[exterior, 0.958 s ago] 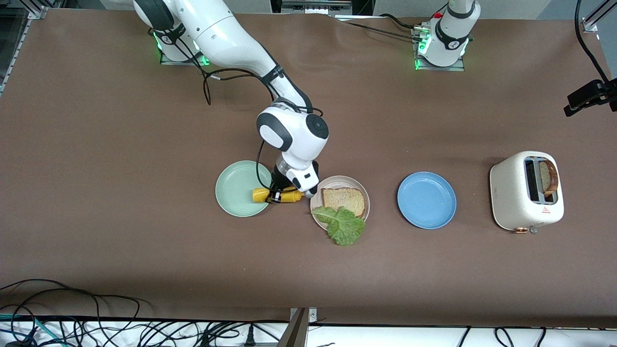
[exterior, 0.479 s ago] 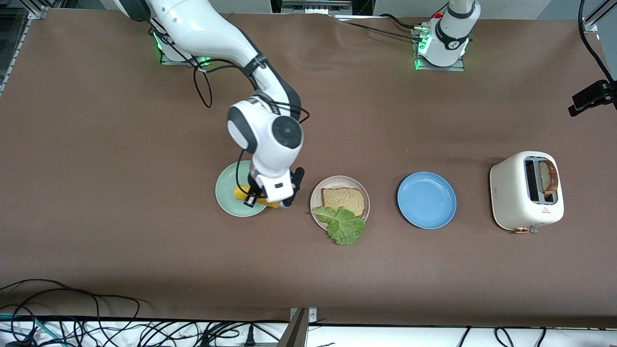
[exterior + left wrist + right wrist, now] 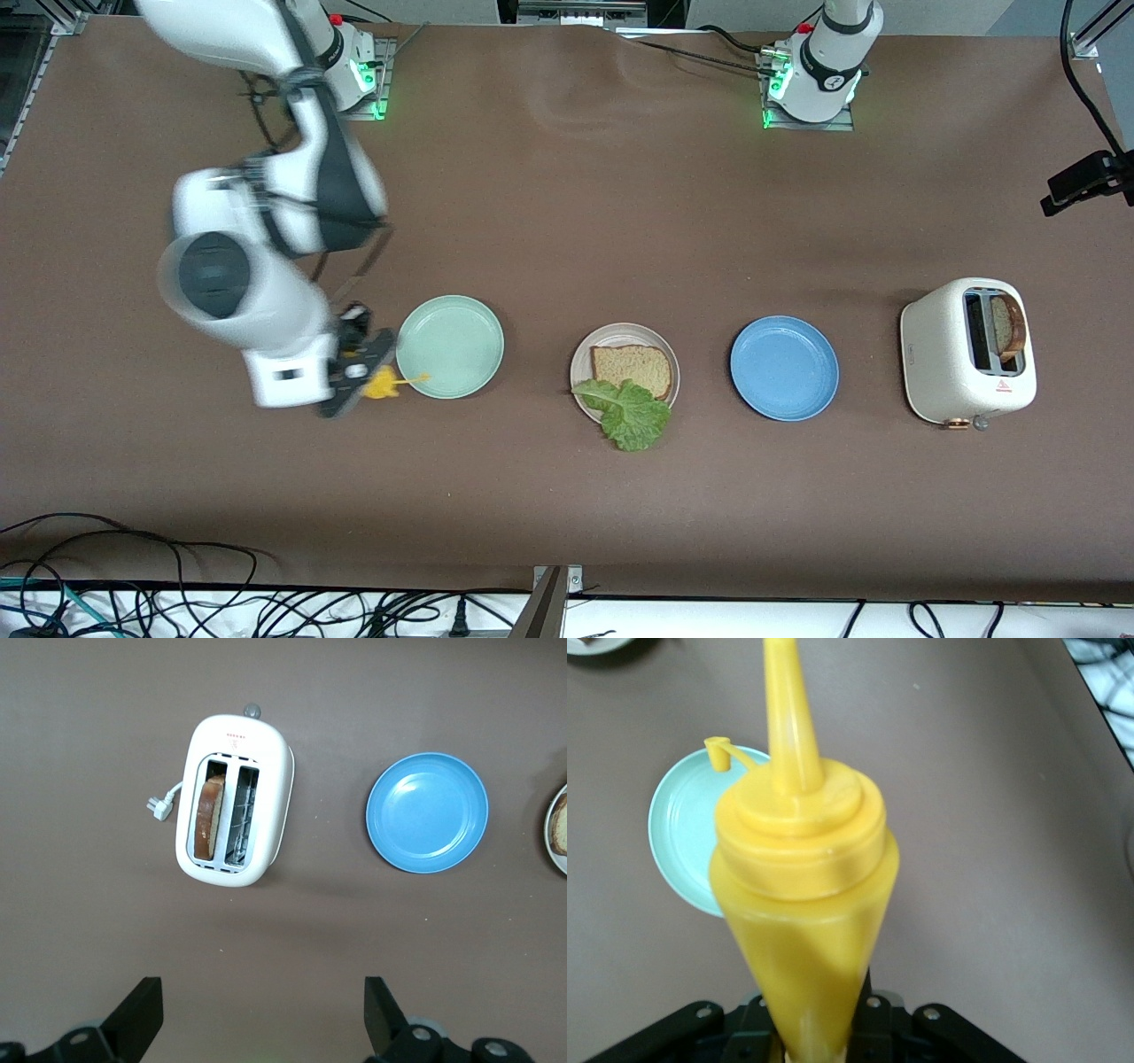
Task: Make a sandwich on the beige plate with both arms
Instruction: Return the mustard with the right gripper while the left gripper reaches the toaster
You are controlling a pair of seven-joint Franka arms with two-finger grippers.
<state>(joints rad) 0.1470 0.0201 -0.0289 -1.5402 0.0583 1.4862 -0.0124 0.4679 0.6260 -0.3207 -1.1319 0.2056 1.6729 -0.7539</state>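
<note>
Brown table (image 3: 567, 496): right gripper's (image 3: 359, 377) mustard bottle (image 3: 387, 383) nozzle points toward mint plate (image 3: 450, 346).

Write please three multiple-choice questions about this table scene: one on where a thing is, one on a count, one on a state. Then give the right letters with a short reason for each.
1. Where does the second bread slice sit?
A. in the toaster
B. on the blue plate
C. on the mint green plate

2. How many plates are on the table?
A. two
B. three
C. four

3. What is the right gripper doing?
A. open, holding nothing
B. shut on the lettuce leaf
C. shut on the yellow squeeze bottle

Answers:
1 A: the slice stands in a toaster slot.
2 B: mint green, the beige plate, and blue.
3 C: the right wrist view shows the bottle in its grip.
</note>
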